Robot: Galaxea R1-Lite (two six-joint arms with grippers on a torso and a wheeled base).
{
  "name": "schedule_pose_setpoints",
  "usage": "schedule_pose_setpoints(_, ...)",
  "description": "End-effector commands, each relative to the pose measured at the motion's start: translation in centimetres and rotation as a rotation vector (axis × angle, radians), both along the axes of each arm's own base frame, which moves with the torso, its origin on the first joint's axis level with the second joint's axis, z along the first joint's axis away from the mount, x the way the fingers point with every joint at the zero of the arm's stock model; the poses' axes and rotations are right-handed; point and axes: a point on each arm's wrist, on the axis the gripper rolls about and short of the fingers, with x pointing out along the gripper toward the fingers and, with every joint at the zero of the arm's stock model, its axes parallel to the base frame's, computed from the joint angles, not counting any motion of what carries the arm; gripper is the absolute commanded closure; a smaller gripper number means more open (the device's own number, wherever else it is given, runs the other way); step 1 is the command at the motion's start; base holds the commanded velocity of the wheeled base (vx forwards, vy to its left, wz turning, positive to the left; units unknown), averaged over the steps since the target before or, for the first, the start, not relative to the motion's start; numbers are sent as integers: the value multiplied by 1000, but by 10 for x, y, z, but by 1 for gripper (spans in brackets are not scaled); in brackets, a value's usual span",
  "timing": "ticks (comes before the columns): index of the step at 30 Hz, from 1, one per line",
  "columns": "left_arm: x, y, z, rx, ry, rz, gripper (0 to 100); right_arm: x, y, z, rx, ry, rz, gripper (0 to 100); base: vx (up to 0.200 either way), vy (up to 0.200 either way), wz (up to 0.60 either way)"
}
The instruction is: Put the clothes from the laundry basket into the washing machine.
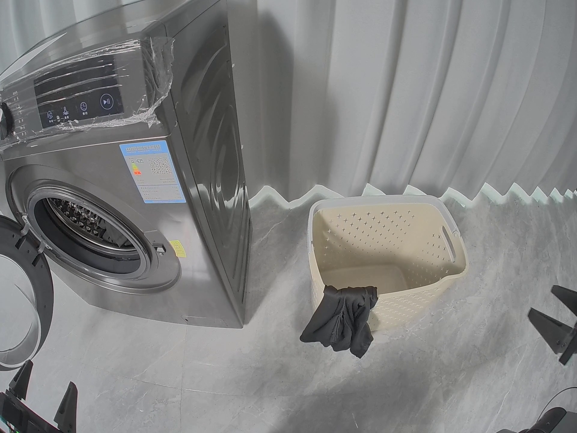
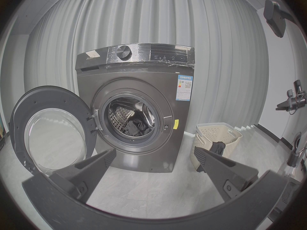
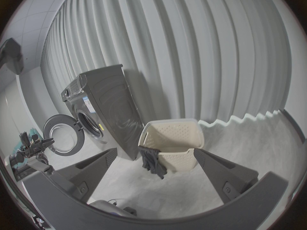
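A cream laundry basket (image 1: 448,254) (image 2: 208,133) (image 3: 188,133) stands on the floor right of the grey washing machine (image 1: 198,151) (image 2: 134,71) (image 3: 112,96). One dark garment (image 1: 342,320) (image 2: 218,147) (image 3: 152,162) hangs over the basket's near rim, partly outside. The machine's round door (image 1: 24,296) (image 2: 51,128) (image 3: 62,138) is swung open, and dark clothes (image 2: 136,128) lie in the drum. My left gripper (image 1: 42,392) (image 2: 155,158) is open low at the front left, facing the drum. My right gripper (image 1: 562,314) (image 3: 153,157) is open at the right edge, facing the basket.
White curtains (image 1: 390,79) hang behind the machine and basket. Pale marble-patterned floor (image 1: 252,362) spreads between me, the machine and the basket. The open door sticks out toward my left gripper.
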Motion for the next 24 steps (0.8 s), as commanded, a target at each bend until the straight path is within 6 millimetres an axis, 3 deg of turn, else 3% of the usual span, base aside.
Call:
schedule_pose_setpoints(1,0,0,-4,-1,-2,0,0,89,46,-52,0,389,158,0,0,0,0)
schedule_pose_setpoints(8,0,0,-4,-1,-2,0,0,104,73,-73,4,527,109,0,0,0,0)
schedule_pose_setpoints(17,0,0,-4,-1,-2,0,0,141,94,-108,2,535,36,0,0,0,0)
schedule_pose_setpoints(24,0,0,-4,-1,-2,0,0,159,114,-132,-10,507,-9,0,0,0,0)
